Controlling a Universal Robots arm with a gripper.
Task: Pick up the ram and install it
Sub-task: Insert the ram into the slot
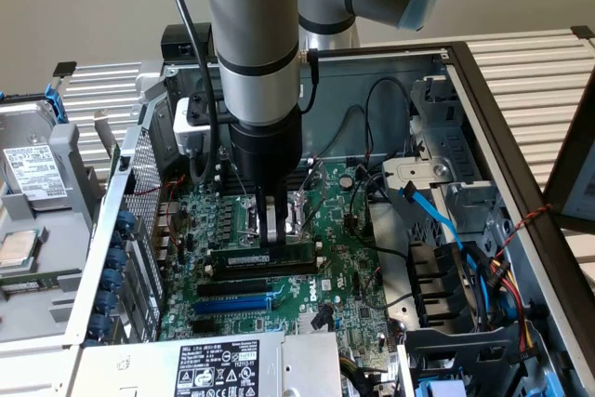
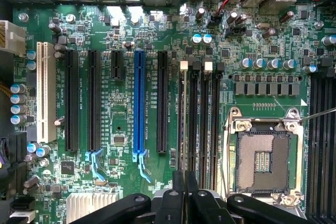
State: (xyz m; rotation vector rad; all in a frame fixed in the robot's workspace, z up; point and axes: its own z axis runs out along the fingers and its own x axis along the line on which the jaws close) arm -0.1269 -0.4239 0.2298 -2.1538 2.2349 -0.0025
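Now gripper (image 1: 274, 241) clamps ram (image 1: 240, 257) on mobo (image 1: 349, 271), inside PC case (image 1: 390, 67).

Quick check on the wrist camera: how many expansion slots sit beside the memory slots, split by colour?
White slot: 1
Blue slot: 1
Black slots: 4 (3 long, 1 short)
Total: 6
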